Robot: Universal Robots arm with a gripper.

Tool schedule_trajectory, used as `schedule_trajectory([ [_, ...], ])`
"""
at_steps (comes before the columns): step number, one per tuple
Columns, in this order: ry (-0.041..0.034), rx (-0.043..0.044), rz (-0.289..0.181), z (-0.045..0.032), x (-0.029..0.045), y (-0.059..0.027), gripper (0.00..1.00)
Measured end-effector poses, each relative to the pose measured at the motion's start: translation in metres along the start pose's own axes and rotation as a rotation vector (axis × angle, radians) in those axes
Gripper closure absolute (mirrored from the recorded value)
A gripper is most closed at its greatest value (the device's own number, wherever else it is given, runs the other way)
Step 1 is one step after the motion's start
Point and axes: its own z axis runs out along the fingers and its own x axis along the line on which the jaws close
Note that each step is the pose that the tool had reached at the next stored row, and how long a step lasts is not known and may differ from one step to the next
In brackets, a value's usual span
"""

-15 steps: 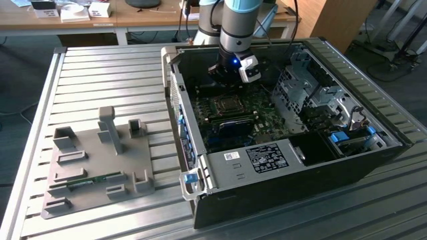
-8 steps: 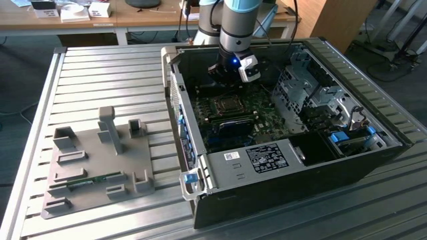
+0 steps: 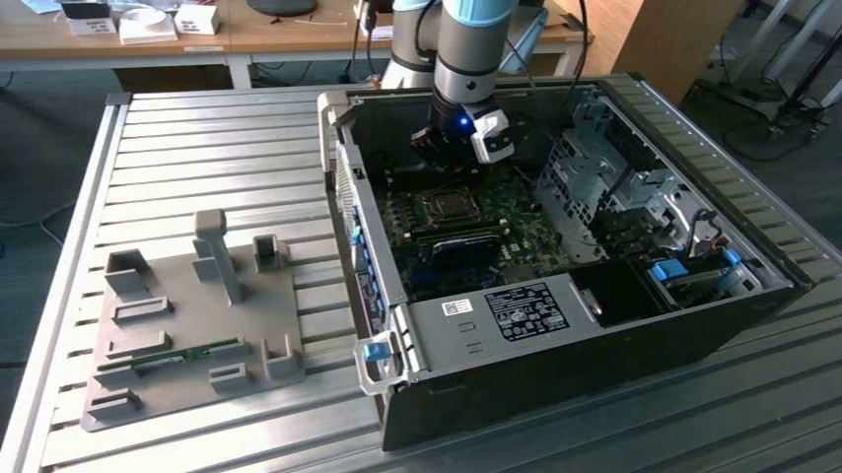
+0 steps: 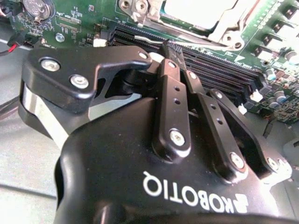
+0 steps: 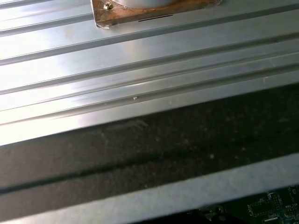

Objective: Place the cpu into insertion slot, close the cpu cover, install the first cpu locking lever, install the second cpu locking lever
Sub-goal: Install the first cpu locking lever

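In the exterior view my gripper [image 3: 445, 156] hangs inside the open black computer case, just behind the insertion slot [image 3: 452, 204] on the green motherboard. In the second wrist view its black fingers [image 4: 174, 93] meet at their tips, shut with nothing between them, above the long memory slots. Beyond the tips lies the cpu [image 4: 194, 11], its bright silvery top showing. The silvery cpu cover [image 4: 226, 25] frames it and appears to lie down around it. I cannot make out the locking levers' state.
The case [image 3: 553, 374] stands on a ribbed aluminium table [image 5: 140, 70]. Black memory slots [image 4: 219, 65] run beside the socket. Drive cages [image 3: 632, 187] fill the case at the exterior view's right. A grey fixture tray [image 3: 263, 296] holding a memory stick [image 3: 172, 357] sits at the left.
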Motion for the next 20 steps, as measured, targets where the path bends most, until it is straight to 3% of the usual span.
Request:
schedule_trajectory([
  [3, -0.0012, 0.0043, 0.001, 0.0015, -0.0006, -0.0001, 0.89],
  [18, -0.0100, 0.0449, -0.003, 0.0061, -0.0005, -0.0009, 0.89],
  [20, -0.0104, 0.0469, -0.004, 0.0064, -0.0006, -0.0010, 0.89],
])
